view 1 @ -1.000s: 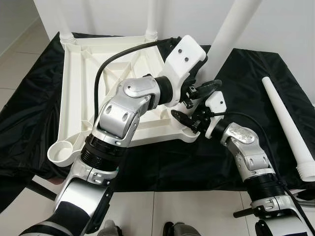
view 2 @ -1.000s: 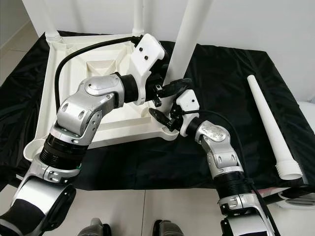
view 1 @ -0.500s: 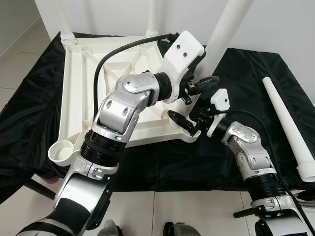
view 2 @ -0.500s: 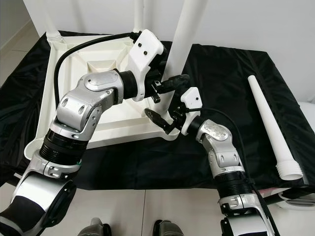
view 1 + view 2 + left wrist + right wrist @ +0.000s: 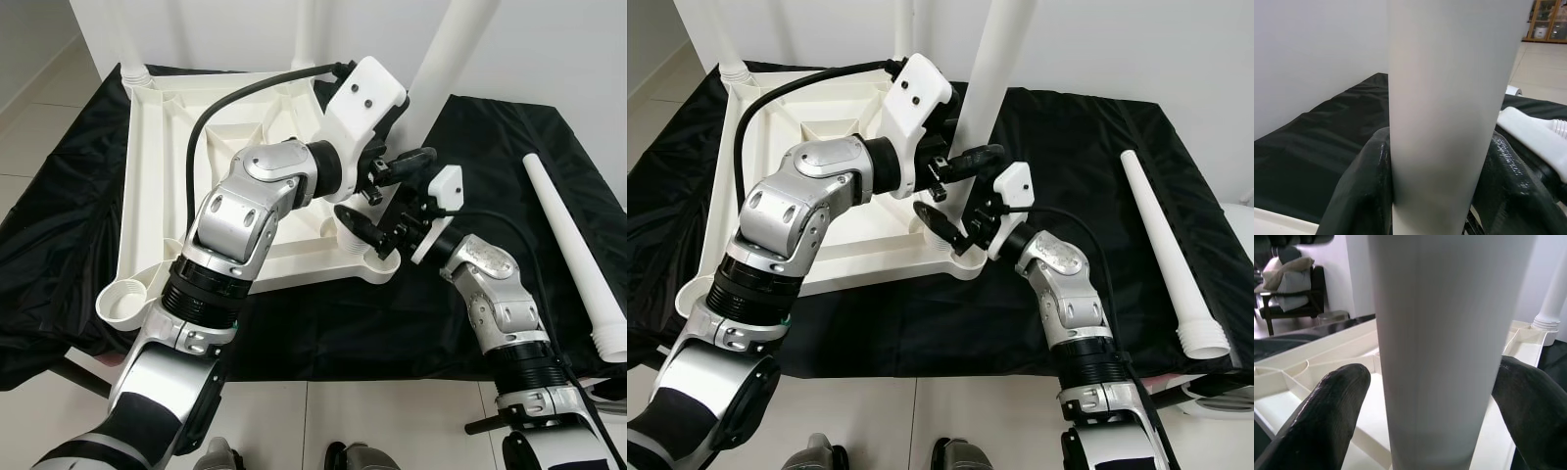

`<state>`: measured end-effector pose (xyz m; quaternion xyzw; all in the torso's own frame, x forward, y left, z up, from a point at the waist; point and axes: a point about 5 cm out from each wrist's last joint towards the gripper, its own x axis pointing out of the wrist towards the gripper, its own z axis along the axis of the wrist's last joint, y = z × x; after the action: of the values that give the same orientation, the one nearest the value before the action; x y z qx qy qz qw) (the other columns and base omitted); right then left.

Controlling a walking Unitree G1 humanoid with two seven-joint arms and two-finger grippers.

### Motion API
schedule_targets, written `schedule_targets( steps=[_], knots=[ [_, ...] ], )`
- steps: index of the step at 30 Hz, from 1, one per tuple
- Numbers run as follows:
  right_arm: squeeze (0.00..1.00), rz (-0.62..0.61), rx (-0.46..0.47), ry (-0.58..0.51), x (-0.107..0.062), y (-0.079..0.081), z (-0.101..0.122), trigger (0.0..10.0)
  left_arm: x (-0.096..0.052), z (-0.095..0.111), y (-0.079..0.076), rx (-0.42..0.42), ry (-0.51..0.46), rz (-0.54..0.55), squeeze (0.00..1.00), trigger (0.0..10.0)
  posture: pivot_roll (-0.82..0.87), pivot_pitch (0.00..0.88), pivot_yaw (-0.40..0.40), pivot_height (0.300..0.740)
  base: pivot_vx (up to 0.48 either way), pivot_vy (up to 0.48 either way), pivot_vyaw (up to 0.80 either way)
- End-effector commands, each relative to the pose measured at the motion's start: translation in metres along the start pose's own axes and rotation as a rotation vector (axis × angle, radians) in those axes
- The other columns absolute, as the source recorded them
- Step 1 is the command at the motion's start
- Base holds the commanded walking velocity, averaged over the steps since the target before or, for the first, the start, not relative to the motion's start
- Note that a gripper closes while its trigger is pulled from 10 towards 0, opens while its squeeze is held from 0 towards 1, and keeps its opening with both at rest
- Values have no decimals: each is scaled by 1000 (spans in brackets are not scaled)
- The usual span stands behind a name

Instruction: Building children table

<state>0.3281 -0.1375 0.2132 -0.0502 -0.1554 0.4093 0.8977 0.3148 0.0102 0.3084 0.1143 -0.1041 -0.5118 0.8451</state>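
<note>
White plastic table top, upturned on black cloth, is seen with a leg stood at its near corner socket, left gripper and right gripper set about it. Left fingers are seen clamped on the leg; right fingers stand apart, flanking it untouched. The leg is best kept upright while seated.

A white table leg stands upright through the middle of the left wrist view. The left pincer is closed on it: one black finger presses against one side of the leg, the other finger against the opposite side. Black cloth lies behind, wrinkled and glossy, and a plain white wall rises above it. A white part of the other arm sits just beside one finger. A tiled floor and a wooden cabinet show beyond.
</note>
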Motion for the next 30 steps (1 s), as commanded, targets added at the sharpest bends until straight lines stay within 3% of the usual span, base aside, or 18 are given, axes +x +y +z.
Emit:
schedule_targets(
  steps=[1,5,6,7,8,9,10,11,12,14,15,28,29,30],
  knots=[
    [0,-7,0,-19,0,-2,4,10000,2,6,5,12,-8,76,0,10000,-29,86,-53,740,0,0,0],
    [0,-16,22,-31,1,-2,5,9843,2,6,6,13,-7,80,0,10000,-26,87,-53,740,0,0,0],
    [0,-17,25,-33,1,-2,5,8353,2,6,6,13,-7,80,0,10000,-26,88,-52,740,0,0,0],
    [0,-17,25,-33,1,-2,5,8353,2,6,6,13,-7,80,0,10000,-26,88,-52,740,0,0,0],
    [0,-18,26,-32,1,-2,5,5569,2,7,6,12,-6,81,0,10000,-26,88,-52,740,0,0,0],
    [0,-18,26,-32,1,-2,5,5569,2,7,6,12,-6,81,0,10000,-26,88,-52,740,0,0,0],
    [0,-20,28,-32,1,-2,5,4275,2,7,6,12,-6,81,0,10000,-26,88,-52,740,0,0,0],
    [0,-23,29,-32,1,-2,4,3804,2,7,6,12,-6,81,0,10000,-27,90,-50,740,0,0,0],
    [0,-24,30,-33,1,-3,5,1569,2,7,6,12,-6,81,0,10000,-27,90,-50,740,0,0,0],
    [0,-25,31,-34,1,-3,5,1569,2,7,7,11,-6,81,0,10000,-27,90,-49,740,0,0,0],
    [0,-26,31,-34,1,-3,5,0,2,7,7,11,-7,80,0,10000,-27,90,-50,740,0,0,0],
    [0,-27,34,-43,1,-5,7,0,2,7,5,18,-7,79,0,10000,-24,94,-51,740,0,0,0],
    [0,-28,31,-41,1,-5,7,1176,2,7,5,19,-9,79,0,10000,-24,94,-52,740,0,0,0],
    [0,-30,28,-39,2,-5,7,10000,1,7,6,-6,-14,85,1000,10000,-24,94,-52,740,0,0,0]
  ],
)
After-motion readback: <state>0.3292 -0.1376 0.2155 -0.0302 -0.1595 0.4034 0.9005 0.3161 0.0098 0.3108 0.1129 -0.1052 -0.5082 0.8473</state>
